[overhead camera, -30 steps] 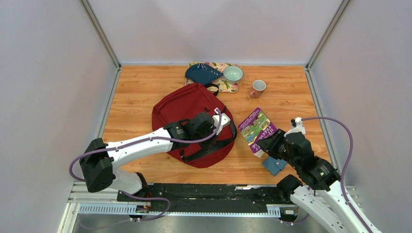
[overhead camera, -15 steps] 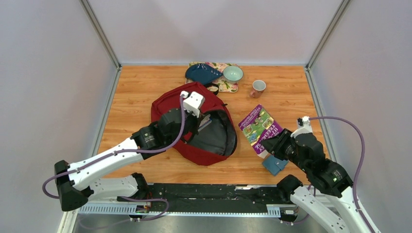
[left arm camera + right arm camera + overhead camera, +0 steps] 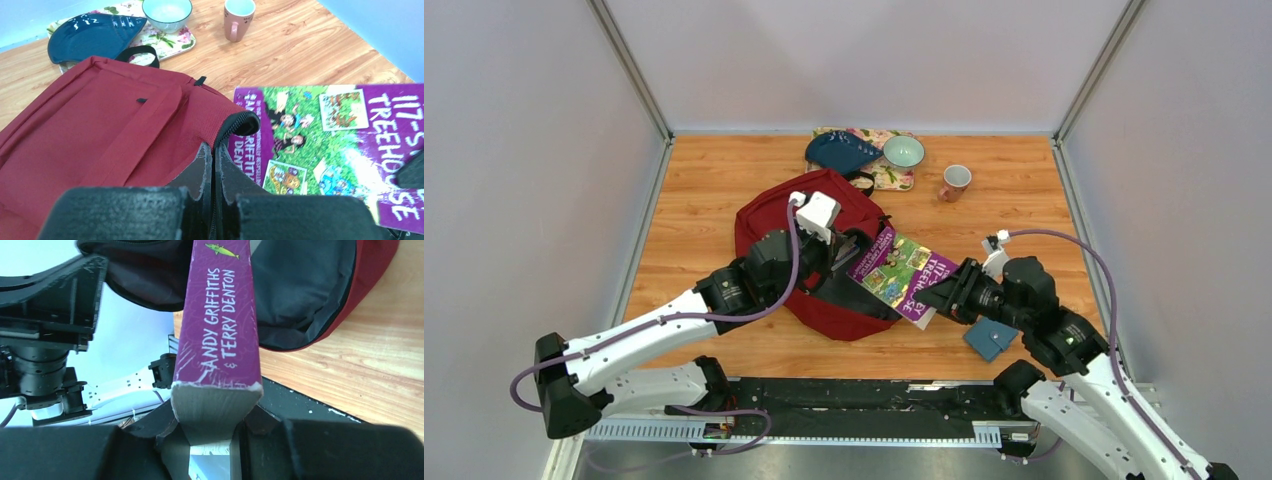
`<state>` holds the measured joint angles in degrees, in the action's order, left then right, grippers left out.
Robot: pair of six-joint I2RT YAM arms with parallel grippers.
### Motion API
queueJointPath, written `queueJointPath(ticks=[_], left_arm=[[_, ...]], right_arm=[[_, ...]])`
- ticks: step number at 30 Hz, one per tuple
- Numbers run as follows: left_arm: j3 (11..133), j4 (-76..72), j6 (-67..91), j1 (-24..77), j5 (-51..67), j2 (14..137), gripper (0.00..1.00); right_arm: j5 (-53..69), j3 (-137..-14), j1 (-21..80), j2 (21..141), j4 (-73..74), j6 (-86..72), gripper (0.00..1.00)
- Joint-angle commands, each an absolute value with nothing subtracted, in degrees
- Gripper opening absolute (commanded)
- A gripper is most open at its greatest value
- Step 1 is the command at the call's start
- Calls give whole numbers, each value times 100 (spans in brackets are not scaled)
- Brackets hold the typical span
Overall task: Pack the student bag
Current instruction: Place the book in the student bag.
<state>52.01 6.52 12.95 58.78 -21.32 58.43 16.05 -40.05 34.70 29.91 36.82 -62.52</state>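
Observation:
The student bag (image 3: 764,215), dark red with black zippers, lies in the middle of the table with its main compartment gaping toward the right. My left gripper (image 3: 848,248) is shut on the zippered rim (image 3: 235,122) of that opening and holds it up. My right gripper (image 3: 936,297) is shut on the near end of a purple book (image 3: 897,273), held level. The book's far end reaches over the bag's mouth. In the right wrist view the book's spine (image 3: 220,325) points into the dark lining (image 3: 300,295). The left wrist view shows the book's cover (image 3: 325,135) right beside the lifted rim.
A floral tray (image 3: 892,181) at the back holds a dark blue cap (image 3: 839,152) and a pale green bowl (image 3: 904,151). A pink mug (image 3: 955,181) stands to its right. A small blue wallet (image 3: 989,339) lies near the front edge under my right arm.
My right arm has carried the book leftward from beside the bag to its mouth. The left gripper, which pulled the opening up a moment ago, has hardly moved since.

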Motion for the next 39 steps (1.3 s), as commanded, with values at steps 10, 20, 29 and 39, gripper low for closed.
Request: queueJointPath(ticks=[10, 20, 29, 39], left_arm=[[5501, 88, 1520, 5897, -2302, 5871, 0], [5633, 281, 1529, 5897, -1583, 6064, 0], [5766, 448, 1556, 5898, -985, 6205, 0], [5862, 562, 1643, 5897, -747, 6231, 0]], right_arm=[[2391, -3384, 3480, 2857, 2495, -6908, 0], [2575, -2400, 3480, 2873, 670, -7971, 0], [2593, -2707, 3480, 4200, -894, -7989, 0], [2408, -2927, 3489, 6002, -3048, -8384, 0]])
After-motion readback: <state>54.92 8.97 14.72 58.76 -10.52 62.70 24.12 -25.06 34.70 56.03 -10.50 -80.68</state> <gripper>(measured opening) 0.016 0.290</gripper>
